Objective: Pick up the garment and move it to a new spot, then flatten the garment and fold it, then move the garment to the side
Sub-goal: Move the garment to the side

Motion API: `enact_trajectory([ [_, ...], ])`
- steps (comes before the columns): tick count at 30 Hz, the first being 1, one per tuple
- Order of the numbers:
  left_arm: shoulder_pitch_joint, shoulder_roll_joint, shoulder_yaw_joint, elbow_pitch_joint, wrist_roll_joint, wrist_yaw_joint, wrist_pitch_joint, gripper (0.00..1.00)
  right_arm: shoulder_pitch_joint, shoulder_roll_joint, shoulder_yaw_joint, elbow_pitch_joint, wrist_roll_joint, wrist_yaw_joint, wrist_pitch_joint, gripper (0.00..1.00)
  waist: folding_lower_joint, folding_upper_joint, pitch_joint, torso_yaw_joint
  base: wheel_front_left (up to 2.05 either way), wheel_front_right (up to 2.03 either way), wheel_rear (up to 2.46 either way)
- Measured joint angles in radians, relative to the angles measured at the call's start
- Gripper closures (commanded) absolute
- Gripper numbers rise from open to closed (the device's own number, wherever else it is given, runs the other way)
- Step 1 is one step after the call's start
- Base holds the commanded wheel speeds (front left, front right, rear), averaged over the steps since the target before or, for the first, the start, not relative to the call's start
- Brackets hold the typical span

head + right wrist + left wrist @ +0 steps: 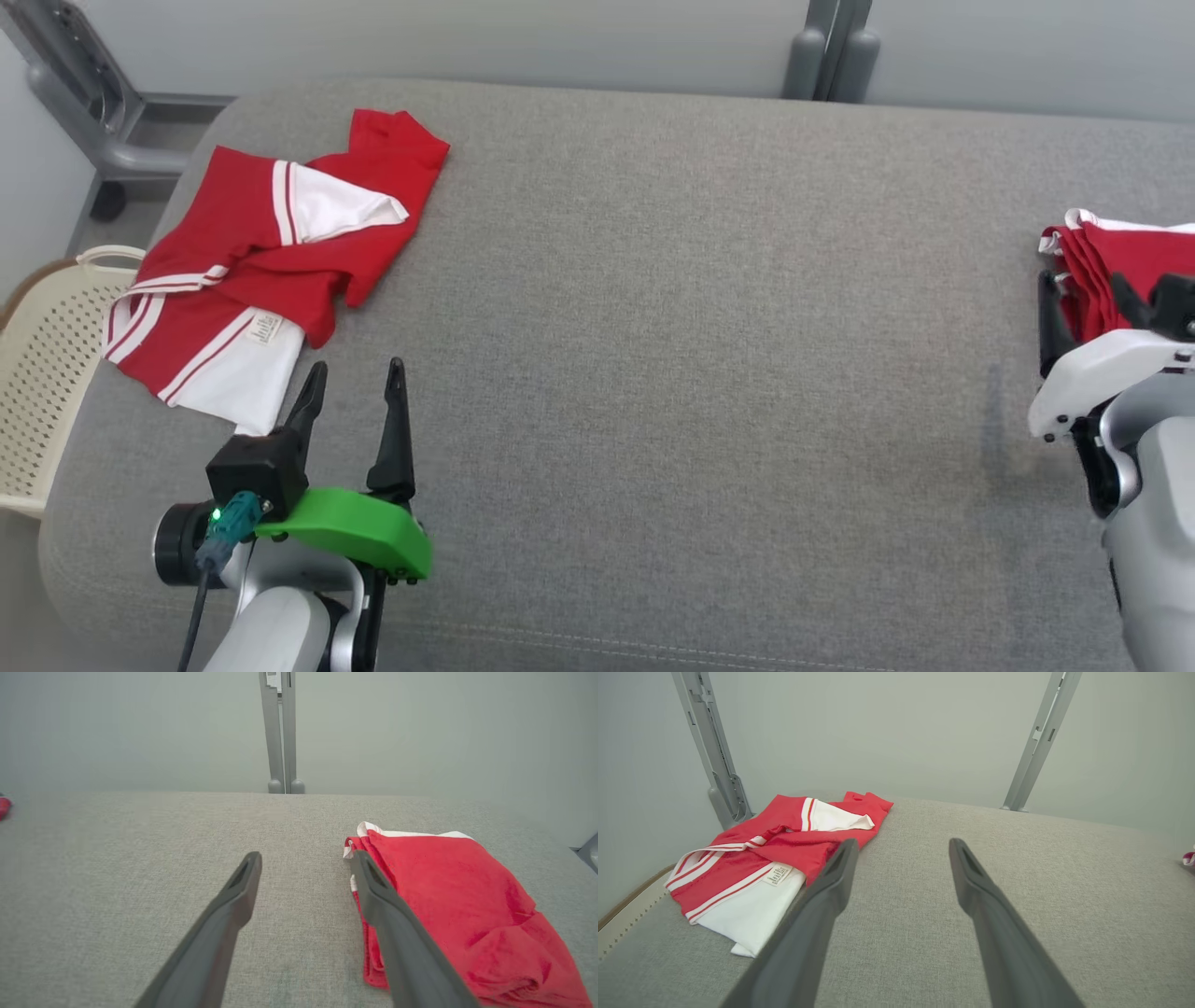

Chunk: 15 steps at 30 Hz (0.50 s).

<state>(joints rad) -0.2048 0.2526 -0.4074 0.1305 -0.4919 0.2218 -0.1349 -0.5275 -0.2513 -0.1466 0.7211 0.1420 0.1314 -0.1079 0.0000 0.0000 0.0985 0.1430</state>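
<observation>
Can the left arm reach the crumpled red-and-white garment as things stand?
Probably yes. On the left arm the jaws stand open and empty, right beside the crumpled red-and-white garment on the grey cushion, with nothing in the way.

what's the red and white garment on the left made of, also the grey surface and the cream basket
Crumpled garment: looks like soft knit, maybe cotton or polyester jersey; matte, limp folds, sewn-in label.
Grey surface: seemingly woven upholstery fabric over padding; heathered matte weave, rounded edge.
Basket: probably moulded plastic; smooth cream, regular punched-looking holes.
</observation>
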Motion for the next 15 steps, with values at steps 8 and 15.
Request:
enact_trajectory([
  [8,0.002,0.031,-0.003,0.066,0.019,0.009,0.001,0.00,0.128,0.082,0.023,-0.160,0.044,0.000,-0.006,0.00,0.0000,0.0000,-0.073,0.008,0.00,0.00,0.00],
  [15,-0.001,0.046,-0.009,0.142,0.020,-0.020,-0.039,0.00,0.310,0.139,0.014,-0.342,0.048,0.000,0.011,0.00,0.0000,0.0000,-0.127,0.008,0.00,0.00,0.00],
])
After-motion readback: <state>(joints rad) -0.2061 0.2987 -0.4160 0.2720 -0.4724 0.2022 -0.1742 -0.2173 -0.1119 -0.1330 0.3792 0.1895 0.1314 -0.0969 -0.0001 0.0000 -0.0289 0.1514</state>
